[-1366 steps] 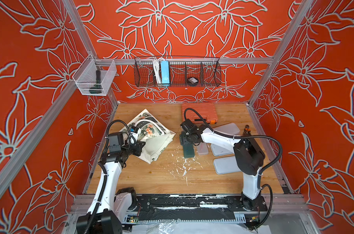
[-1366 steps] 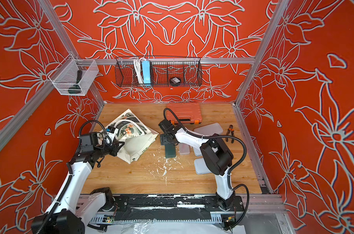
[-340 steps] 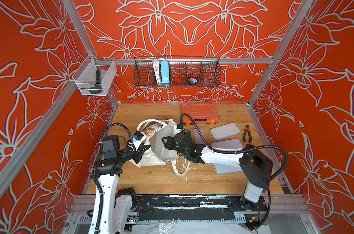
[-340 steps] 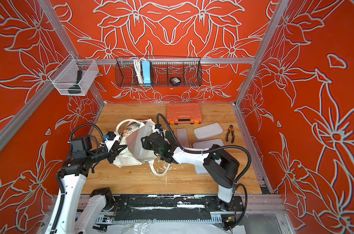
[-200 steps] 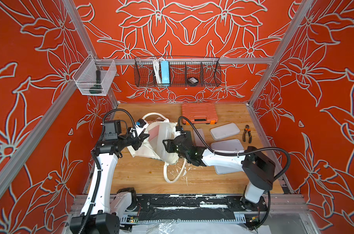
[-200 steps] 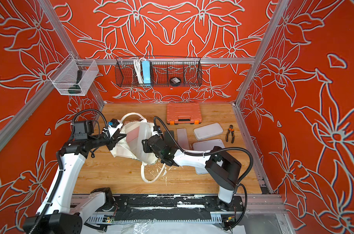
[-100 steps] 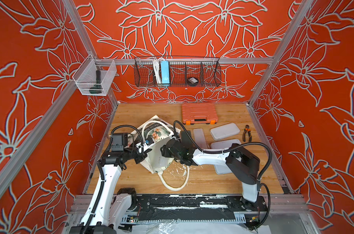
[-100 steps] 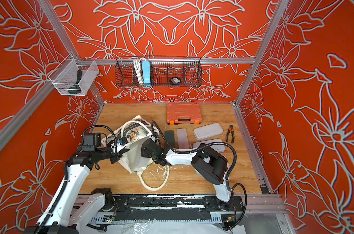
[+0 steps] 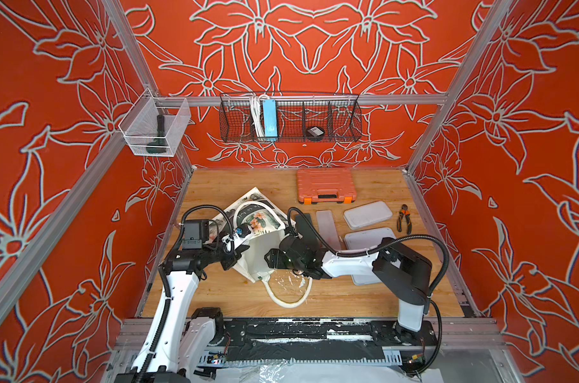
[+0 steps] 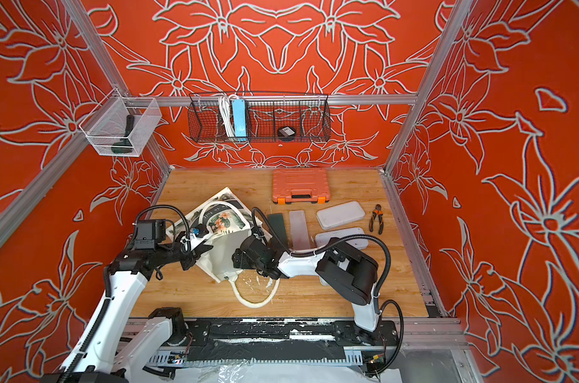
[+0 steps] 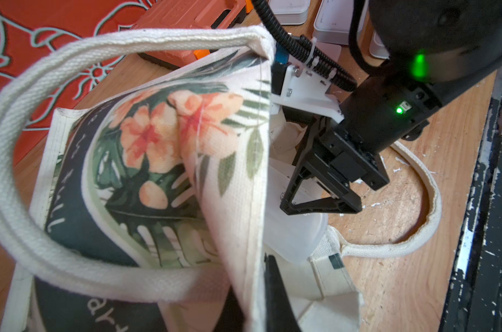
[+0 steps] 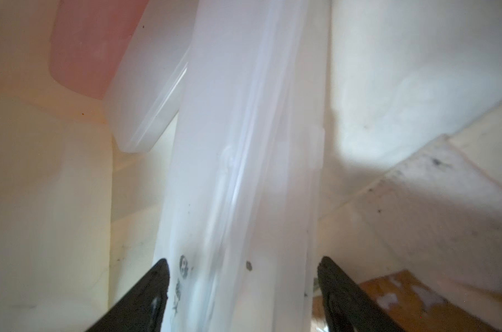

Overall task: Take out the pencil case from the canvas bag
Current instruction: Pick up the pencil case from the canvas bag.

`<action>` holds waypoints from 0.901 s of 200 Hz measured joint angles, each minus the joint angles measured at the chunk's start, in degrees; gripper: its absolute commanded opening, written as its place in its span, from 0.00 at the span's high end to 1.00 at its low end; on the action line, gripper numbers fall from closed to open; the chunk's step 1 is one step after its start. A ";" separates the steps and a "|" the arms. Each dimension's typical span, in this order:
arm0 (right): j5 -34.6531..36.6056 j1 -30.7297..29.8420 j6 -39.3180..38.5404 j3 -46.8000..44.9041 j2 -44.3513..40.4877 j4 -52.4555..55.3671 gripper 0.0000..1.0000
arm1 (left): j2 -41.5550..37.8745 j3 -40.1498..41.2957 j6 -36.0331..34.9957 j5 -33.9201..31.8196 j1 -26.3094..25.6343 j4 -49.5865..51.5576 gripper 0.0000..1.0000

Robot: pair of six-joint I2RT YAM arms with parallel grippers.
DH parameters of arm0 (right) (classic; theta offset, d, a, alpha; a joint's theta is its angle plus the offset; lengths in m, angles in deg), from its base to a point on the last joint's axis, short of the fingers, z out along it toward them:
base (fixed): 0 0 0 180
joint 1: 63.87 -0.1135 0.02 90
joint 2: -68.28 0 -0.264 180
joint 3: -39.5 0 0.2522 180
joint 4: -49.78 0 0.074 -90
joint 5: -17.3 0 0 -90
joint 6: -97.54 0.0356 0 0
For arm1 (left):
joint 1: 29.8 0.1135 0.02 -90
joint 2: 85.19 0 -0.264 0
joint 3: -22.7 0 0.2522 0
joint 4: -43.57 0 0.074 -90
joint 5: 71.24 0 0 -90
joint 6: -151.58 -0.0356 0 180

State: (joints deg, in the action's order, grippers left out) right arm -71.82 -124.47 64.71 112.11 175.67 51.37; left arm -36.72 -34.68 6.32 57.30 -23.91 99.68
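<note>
Tabletop: left claw pinches canvas bag rim; right claw spread astride pencil case

Canvas bag: cream cloth, floral print face up, mouth gaping toward right pincer, upper rim clamped in left pincer. Pencil case: translucent white plastic, inside bag, between right pincer's spread jaws.

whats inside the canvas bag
Inside the canvas bag, the right wrist view shows a frosted white case between the jaws of the right gripper, a second frosted case and something pink. Anything beneath them is covered.
</note>
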 measured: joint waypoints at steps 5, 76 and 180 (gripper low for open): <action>-0.11 0.00 0.13 -0.20 -0.42 0.09 0.17 | 0.00 0.00 0.09 0.04 0.00 0.00 1.00; -3.19 0.00 3.32 -5.49 -4.68 -2.47 0.22 | -0.31 -0.22 1.36 0.00 -0.02 0.13 1.00; -5.03 1.51 10.88 -14.23 -4.52 -14.36 0.35 | -1.25 -0.74 3.98 -0.55 -0.24 0.28 1.00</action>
State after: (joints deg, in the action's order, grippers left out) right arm -76.84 -122.96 75.59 97.88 171.15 37.01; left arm -37.97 -35.42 10.29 56.75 -24.15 99.96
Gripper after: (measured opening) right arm 0.660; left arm 0.086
